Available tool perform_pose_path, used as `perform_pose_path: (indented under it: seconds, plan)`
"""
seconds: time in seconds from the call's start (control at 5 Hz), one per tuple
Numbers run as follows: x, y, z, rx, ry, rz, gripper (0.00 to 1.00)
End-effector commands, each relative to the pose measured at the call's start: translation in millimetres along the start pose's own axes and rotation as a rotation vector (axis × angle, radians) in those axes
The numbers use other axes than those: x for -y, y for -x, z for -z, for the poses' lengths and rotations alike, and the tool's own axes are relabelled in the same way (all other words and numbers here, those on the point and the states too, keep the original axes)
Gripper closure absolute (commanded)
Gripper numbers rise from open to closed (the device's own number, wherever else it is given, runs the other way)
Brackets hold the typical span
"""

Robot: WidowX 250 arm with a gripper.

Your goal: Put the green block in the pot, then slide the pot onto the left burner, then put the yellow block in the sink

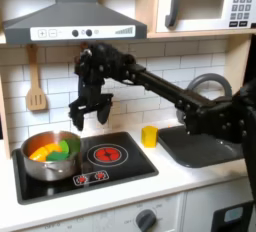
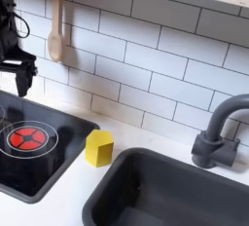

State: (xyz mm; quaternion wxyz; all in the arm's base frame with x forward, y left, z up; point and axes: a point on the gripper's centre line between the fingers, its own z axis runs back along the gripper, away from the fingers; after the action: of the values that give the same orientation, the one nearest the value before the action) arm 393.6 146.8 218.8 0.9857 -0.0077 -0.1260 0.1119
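The toy kitchen's white worktop (image 1: pixel 120 198) carries everything. Set into it is the dark grey sink (image 2: pixel 195 203), at the first exterior view's right, with its curved faucet (image 2: pixel 216 128) rising behind. Next in size is the glossy black cooktop (image 1: pixel 120 171). On its left half in the first exterior view sits the pot (image 1: pixel 52 157), silver and round, covering the burner beneath it. The red round burner (image 1: pixel 105 155) beside it, toward the sink, lies bare. Inside the pot I can make out the green block (image 1: pixel 68 147) at the near-right of the bowl, next to something orange or yellow that I can't name.

The black arm reaches in from the first exterior view's right, and its claw (image 1: pixel 89 113) hangs above the cooktop, over the pot's right rim and the gap toward the bare burner. The fingers (image 1: pixel 78 120) point down with a visible gap between them and nothing held.

The yellow block (image 2: pixel 98 148) stands upright on the worktop in the strip between cooktop and sink, near the sink's corner but not touching it.

With green in the pot, and the pot apparently on the left ring already, I'd judge the yellow block comes next. It lies toward the sink from the claw, lower and well apart, past the bare burner. It is roughly cubic, so no long axis dictates the grip.
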Motion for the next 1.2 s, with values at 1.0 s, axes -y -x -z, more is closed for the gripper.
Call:
perform_pose_path:
  seconds: [1.0]
  plan:
    - [107.5,21.4,19.3,-0.037,0.102,0.176,0.00]
